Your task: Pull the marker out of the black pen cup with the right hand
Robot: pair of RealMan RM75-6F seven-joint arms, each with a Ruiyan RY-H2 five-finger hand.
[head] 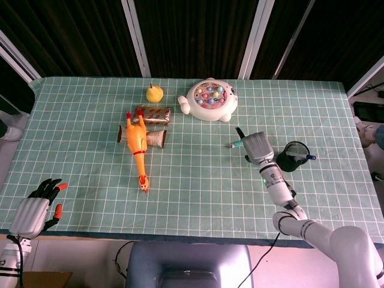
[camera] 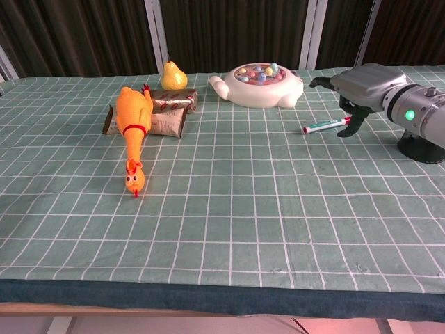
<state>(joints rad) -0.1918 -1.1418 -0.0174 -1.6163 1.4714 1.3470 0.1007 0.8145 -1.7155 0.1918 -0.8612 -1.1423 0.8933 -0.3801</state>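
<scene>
A: Where's the marker (camera: 326,125)?
B: Out of the black pen cup (head: 294,157), lying flat on the desk (head: 204,180), toward the right side, in front of the fishing game toy (head: 208,99). Green barrel, red at the end nearest the hand.

A: Right hand (camera: 361,86) state?
B: Just over the marker's red end, fingers apart and hand nearly level. Looks like it holds nothing; one fingertip is very near or touching the marker, can't tell which.

A: Pen cup?
B: Upright near the right edge, just right of the right forearm. In the head view another pen with a blue tip sticks out over its rim. In the chest view the arm hides most of it.

A: Left hand (head: 36,207)?
B: Near the front left corner, fingers spread, orange fingertips, holding nothing. Head view only.

A: Other stuff?
B: Rubber chicken (head: 137,147) left of centre, head toward the front edge, lying across brown snack packets (camera: 163,117). Yellow pear (head: 154,93) behind them toward the back edge. Fishing game toy white and round with coloured pieces, back centre. Green checked cloth covers the desk
</scene>
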